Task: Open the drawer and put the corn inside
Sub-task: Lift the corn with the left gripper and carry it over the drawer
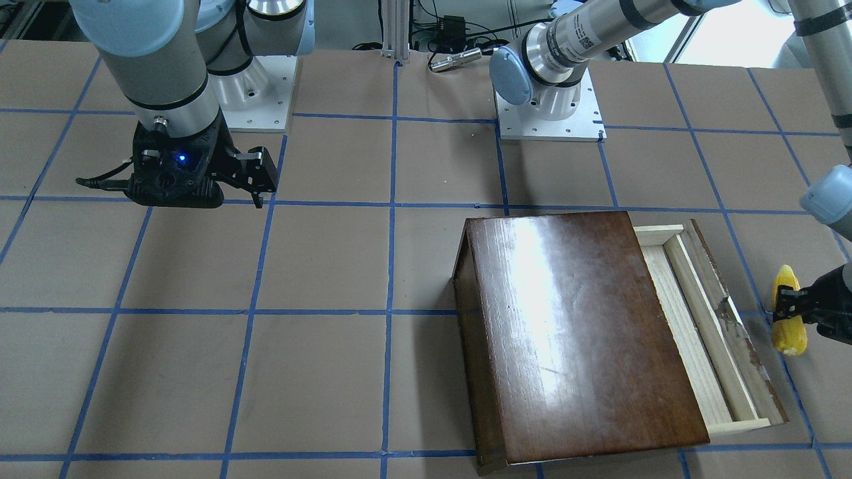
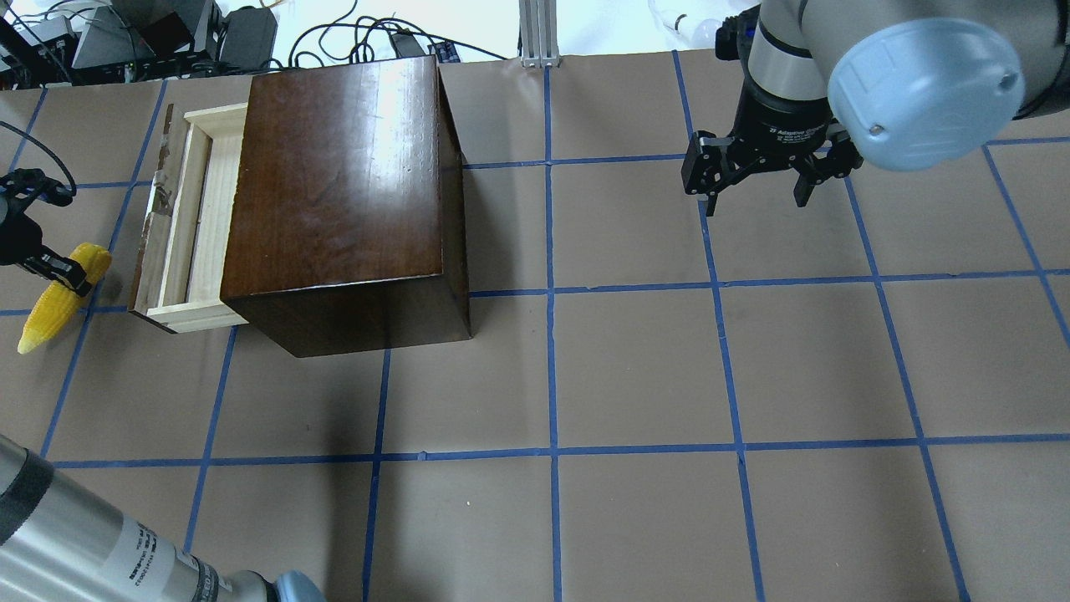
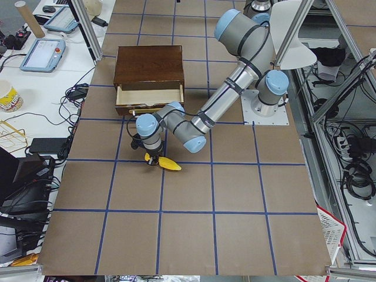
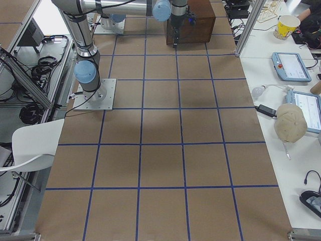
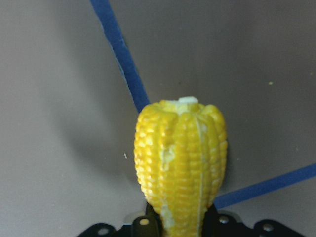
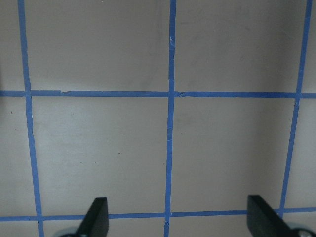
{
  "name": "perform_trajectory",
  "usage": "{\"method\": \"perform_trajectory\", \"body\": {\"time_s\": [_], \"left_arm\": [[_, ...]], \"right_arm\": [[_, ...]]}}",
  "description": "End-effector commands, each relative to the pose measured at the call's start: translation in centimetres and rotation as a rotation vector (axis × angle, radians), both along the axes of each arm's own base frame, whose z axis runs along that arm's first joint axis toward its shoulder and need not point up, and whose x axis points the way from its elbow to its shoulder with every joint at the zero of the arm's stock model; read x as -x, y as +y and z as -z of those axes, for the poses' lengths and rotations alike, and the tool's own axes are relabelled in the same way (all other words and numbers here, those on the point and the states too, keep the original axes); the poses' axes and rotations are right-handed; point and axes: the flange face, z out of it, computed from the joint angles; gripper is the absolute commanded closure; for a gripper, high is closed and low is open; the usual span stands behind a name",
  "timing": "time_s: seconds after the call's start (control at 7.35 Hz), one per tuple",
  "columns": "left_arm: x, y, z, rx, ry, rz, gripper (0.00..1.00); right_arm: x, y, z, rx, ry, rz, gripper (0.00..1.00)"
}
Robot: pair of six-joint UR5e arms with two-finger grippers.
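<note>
The drawer (image 2: pixel 191 219) of pale wood stands pulled out of the glossy dark-brown box (image 2: pixel 334 184); it also shows in the front view (image 1: pixel 692 326), and its inside looks empty. My left gripper (image 2: pixel 77 283) is shut on the thick end of the yellow corn (image 2: pixel 46 318), just outside the drawer's front panel, low over the table. The corn also shows in the front view (image 1: pixel 789 336) and fills the left wrist view (image 5: pixel 180 163). My right gripper (image 2: pixel 756 180) is open and empty, far from the box over bare table; it also shows in the right wrist view (image 6: pixel 177 217).
The table (image 2: pixel 635 376) is brown with a grid of blue tape. The arm bases (image 1: pixel 549 113) are bolted at the robot's side. Cables and equipment (image 2: pixel 167 33) lie beyond the far edge behind the box.
</note>
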Motion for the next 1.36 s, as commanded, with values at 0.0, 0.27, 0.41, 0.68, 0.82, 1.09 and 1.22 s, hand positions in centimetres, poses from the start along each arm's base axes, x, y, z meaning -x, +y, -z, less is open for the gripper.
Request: {"method": "perform_trajectory", "body": {"time_s": [0.0, 0.27, 0.41, 0.68, 0.82, 1.09, 1.22], "left_arm": [[0.8, 0.1, -5.3, 0.064, -0.038, -0.064, 0.99], [3.5, 0.7, -10.8, 0.097, -0.041, -0.121, 0.99], [5.7, 0.4, -13.5, 0.116, -0.021, -0.156, 0.99], [10.9, -1.0, -19.8, 0.101, 0.019, -0.291, 0.99], [14.6, -2.2, -21.8, 0.095, 0.032, -0.357, 0.99], [21.7, -4.6, -21.4, 0.091, 0.046, -0.476, 0.99], [23.6, -5.3, -20.3, 0.081, 0.052, -0.498, 0.99]], "right_arm": [[0.0, 0.0, 0.0, 0.0, 0.0, 0.0, 0.0], [0.0, 0.0, 0.0, 0.0, 0.0, 0.0, 0.0], [0.0, 0.0, -0.1, 0.002, 0.0, 0.0, 0.0], [0.0, 0.0, 0.0, -0.001, -0.001, 0.0, 0.0], [0.0, 0.0, 0.0, -0.001, -0.003, 0.0, 0.0], [0.0, 0.0, 0.0, -0.001, -0.003, -0.001, 0.0], [0.0, 0.0, 0.1, -0.003, -0.001, 0.0, 0.0]]}}
